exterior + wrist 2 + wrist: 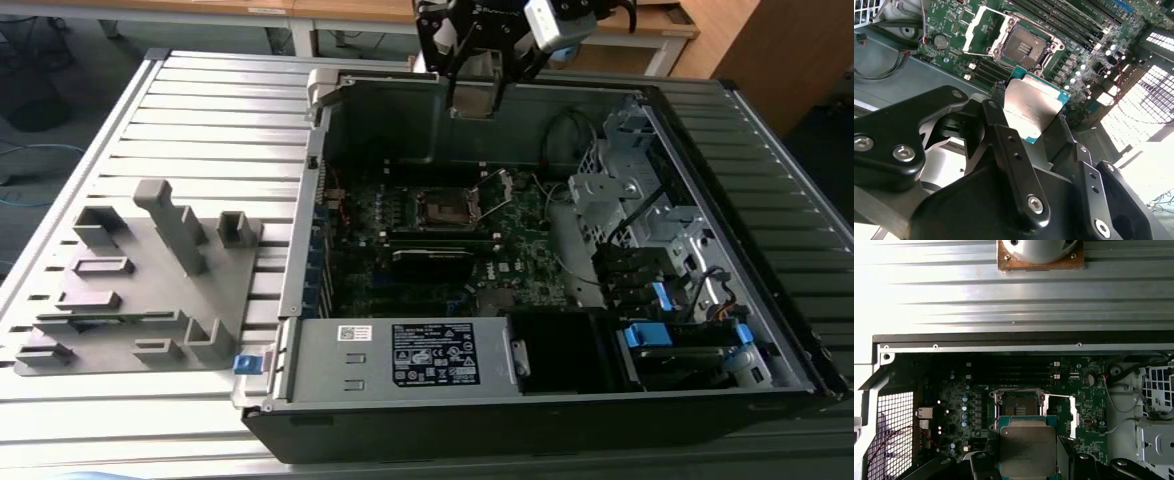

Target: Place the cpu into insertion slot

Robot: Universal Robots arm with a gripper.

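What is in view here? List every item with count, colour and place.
cpu: 1, silver-grey top, held above the motherboard, not in the slot.
insertion slot: 1, silvery frame, dark centre, lid open, on the motherboard.
motherboard: 1, green, inside the case.
computer case: 1, black and grey, open, on the table.
power-supply box: 1, grey, labelled, inside the case's near edge.
plastic block: 1, grey, on the table, exterior view's left of the case.
blue tabs: several, by the drive bays.
table: 1, silver, slatted.
gripper: 1, black, jaws shut on the cpu.
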